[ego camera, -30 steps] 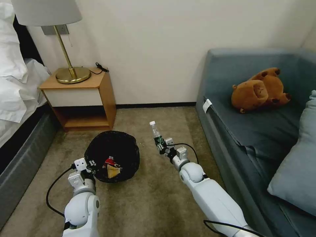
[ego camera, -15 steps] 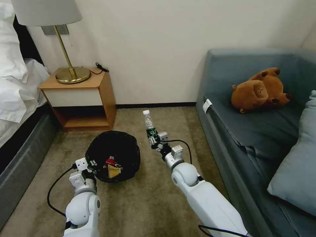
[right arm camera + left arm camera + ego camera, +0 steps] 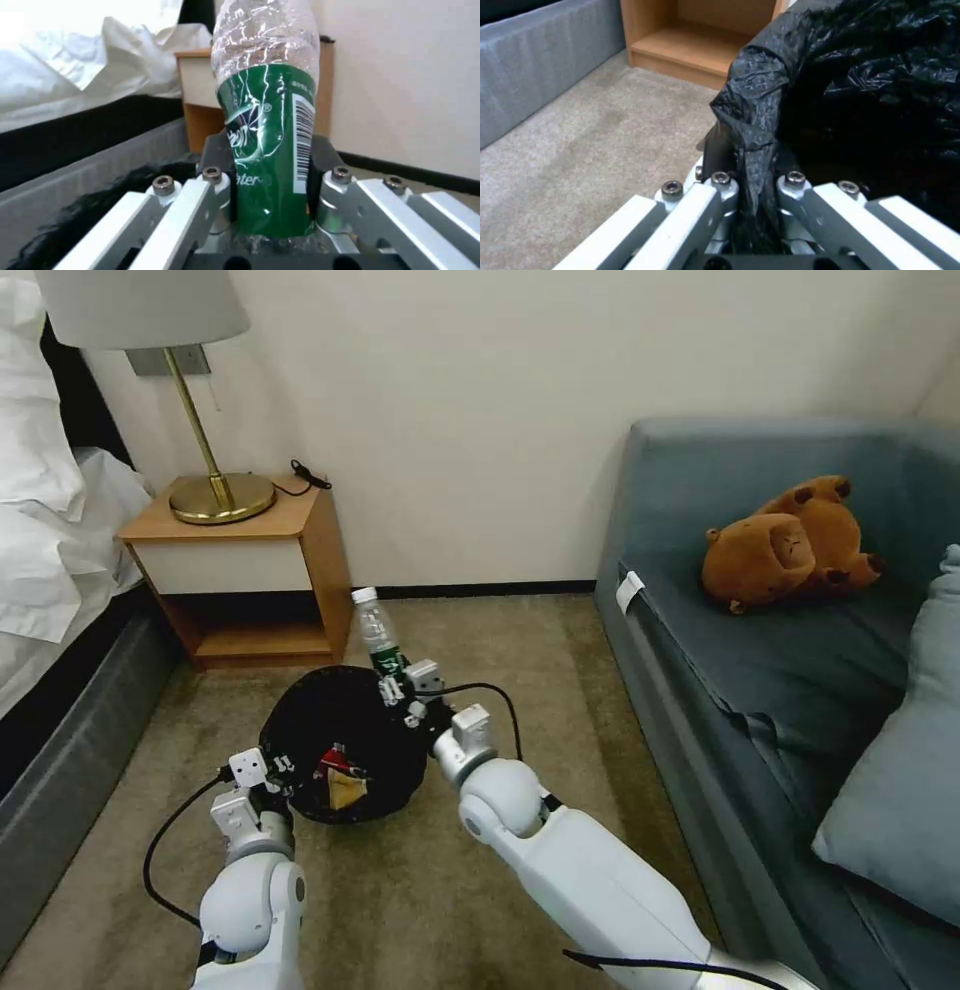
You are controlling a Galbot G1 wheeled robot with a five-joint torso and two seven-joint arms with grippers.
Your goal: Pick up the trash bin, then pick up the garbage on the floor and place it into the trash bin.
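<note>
On the left, the left gripper (image 3: 283, 773) is closed on the near-left rim of the trash bin (image 3: 345, 740), pinching the black liner bag (image 3: 760, 123) along with the rim edge. The bin looks light but the liner is thin and slippery, so a grip that includes the stiff rim beneath seems safer than one on the bag alone. Two pieces of garbage (image 3: 340, 775) lie inside. To the right, the right gripper (image 3: 398, 690) clamps the bottle (image 3: 378, 638) by its green-labelled lower body, cap up, above the bin's far-right rim. The bottle looks empty, light and easily crushed. A second ago the bottle was held well right of the bin; it has since swung left over the rim, while the left arm stayed put.
</note>
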